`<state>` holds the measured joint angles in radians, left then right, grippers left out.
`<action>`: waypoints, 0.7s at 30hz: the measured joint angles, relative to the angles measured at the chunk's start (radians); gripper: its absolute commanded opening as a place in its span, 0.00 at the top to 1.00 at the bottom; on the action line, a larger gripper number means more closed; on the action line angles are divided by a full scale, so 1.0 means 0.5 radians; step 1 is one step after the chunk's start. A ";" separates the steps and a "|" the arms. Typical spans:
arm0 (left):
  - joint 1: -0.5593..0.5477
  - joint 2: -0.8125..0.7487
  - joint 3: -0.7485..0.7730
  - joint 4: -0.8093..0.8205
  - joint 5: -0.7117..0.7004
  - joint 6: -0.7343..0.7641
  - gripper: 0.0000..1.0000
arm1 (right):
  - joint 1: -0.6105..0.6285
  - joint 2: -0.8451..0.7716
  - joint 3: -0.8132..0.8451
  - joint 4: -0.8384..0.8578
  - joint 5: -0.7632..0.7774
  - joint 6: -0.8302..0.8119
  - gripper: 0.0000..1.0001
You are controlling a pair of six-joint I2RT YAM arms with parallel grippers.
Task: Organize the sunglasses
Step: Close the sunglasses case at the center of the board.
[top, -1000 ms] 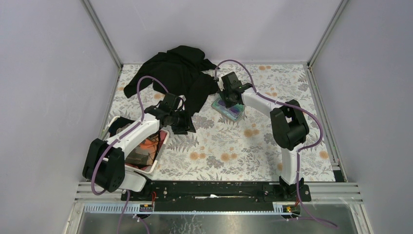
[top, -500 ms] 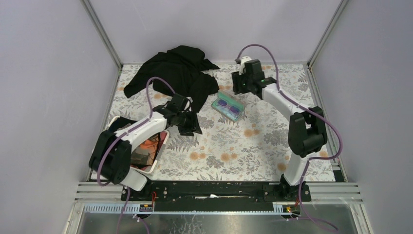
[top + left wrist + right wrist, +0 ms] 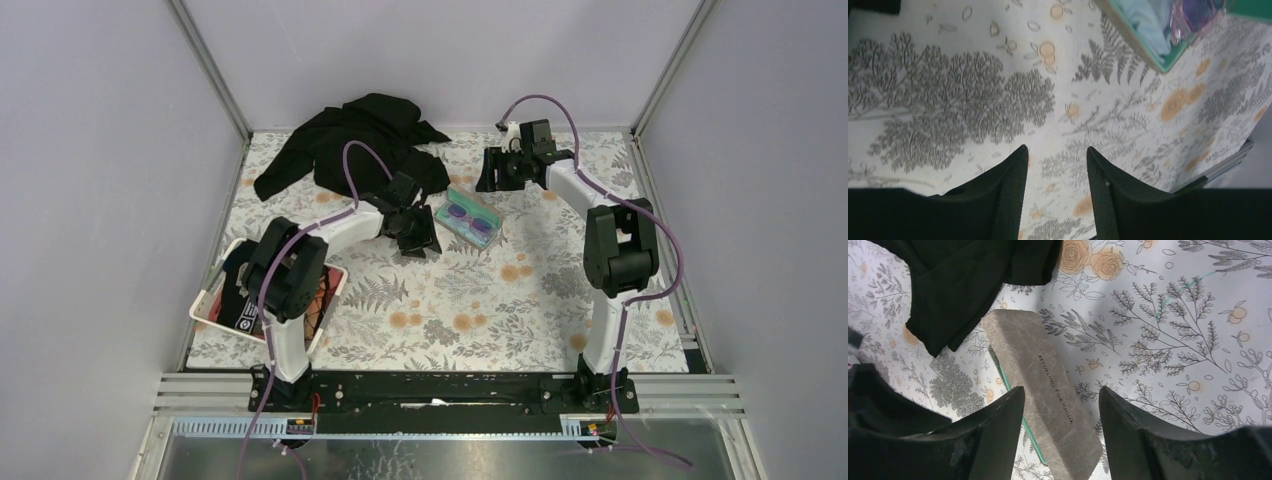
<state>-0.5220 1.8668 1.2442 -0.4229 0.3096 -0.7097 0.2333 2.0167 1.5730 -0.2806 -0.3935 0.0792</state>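
1. Flowered cloth covers the table [image 3: 520, 300], with a black garment [image 3: 360, 150] heaped at the back left and a white basket [image 3: 330, 305] by the left arm's base.
2. At mid-table the sunglasses [image 3: 468, 217] lie inside an open case [image 3: 443, 222] on a blue cloth [image 3: 1148, 20]. Their pink frame runs along the case's long axis, which slants from back left to front right.
3. Nearest is the left claw [image 3: 418, 240], just beside the case's left end. Its wrist view puts the case corner ahead and to the right. The jaws are parted about halfway and hold nothing.
4. Behind the case and a little further off hangs the right claw [image 3: 492, 178]. It faces the grey outer side of the lid (lettering readable in its wrist view). Its jaws are spread wide and are empty too.
5. Closing the lid looks like the step left, and it probably means pushing across the long axis, so the right claw seems better placed for it.
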 measured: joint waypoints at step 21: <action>-0.065 0.587 0.646 -0.040 -0.334 -0.145 0.62 | 0.001 0.008 -0.082 0.029 -0.199 0.034 0.54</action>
<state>-0.5545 2.1601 1.5673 -0.4431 0.1425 -0.7822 0.2337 2.0209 1.5322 -0.2661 -0.4931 0.0963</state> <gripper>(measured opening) 0.382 0.480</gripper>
